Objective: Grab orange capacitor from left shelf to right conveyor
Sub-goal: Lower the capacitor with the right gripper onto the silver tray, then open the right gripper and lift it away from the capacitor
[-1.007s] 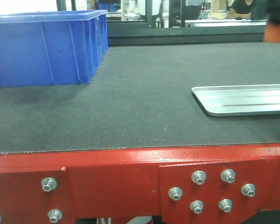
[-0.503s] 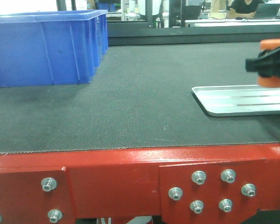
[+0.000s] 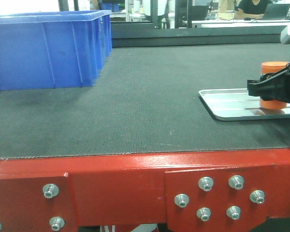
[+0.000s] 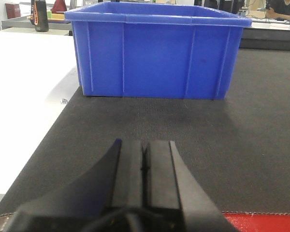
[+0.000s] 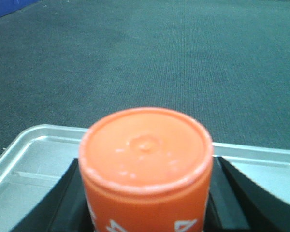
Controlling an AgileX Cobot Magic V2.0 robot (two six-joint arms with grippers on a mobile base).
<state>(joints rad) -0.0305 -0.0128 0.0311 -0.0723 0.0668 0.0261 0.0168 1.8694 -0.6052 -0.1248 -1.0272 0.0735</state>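
The orange capacitor (image 3: 274,85) stands upright in my right gripper (image 3: 273,92), which is shut on its sides over the shallow silver tray (image 3: 227,104) lying on the dark grey conveyor belt (image 3: 150,101). In the right wrist view the capacitor's round top (image 5: 146,150) fills the middle, with the black fingers (image 5: 63,203) at both sides and the tray (image 5: 24,159) beneath. My left gripper (image 4: 144,157) is shut and empty, low over the belt (image 4: 251,130) near its red front edge. The left shelf is out of view.
A large blue plastic bin (image 3: 48,48) stands on the belt's far left; it also shows in the left wrist view (image 4: 154,50). The red frame with silver bolts (image 3: 135,193) runs along the front. A white table (image 4: 19,96) lies left of the belt.
My right gripper has come down from the upper right with the capacitor, lowering it to the silver tray. The left arm shows no change.
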